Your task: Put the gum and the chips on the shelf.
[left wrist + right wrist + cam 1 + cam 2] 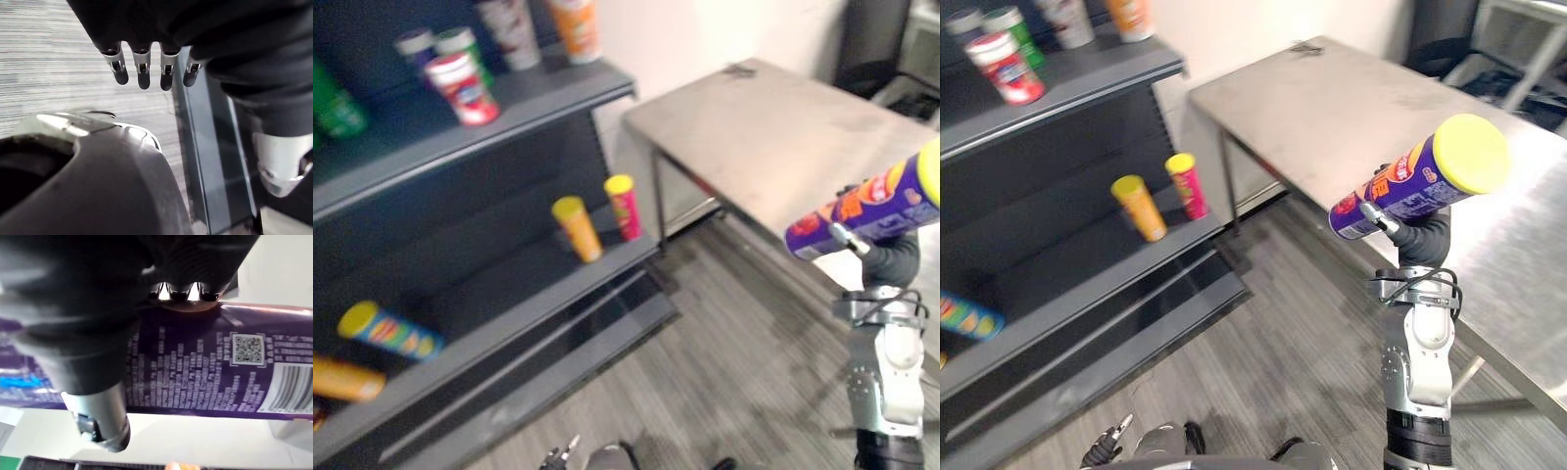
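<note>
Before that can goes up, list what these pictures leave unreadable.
- Top-shelf jars: blurred in both eye views, so I cannot tell whether they are gum.
- Orange can on the lower shelf: cut off by the left eye view's left edge.
- Right hand: its fingertips are hidden behind the purple chips can and the dark cover in the right wrist view.

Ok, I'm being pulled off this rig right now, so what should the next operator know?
Right hand: curled round the purple chips can, held in the air by the table.
Left hand: open, empty, hanging low over the floor.
Done: the can is off the table.
Left: set it on the shelf, where other cans already stand, then shelve the gum.
</note>
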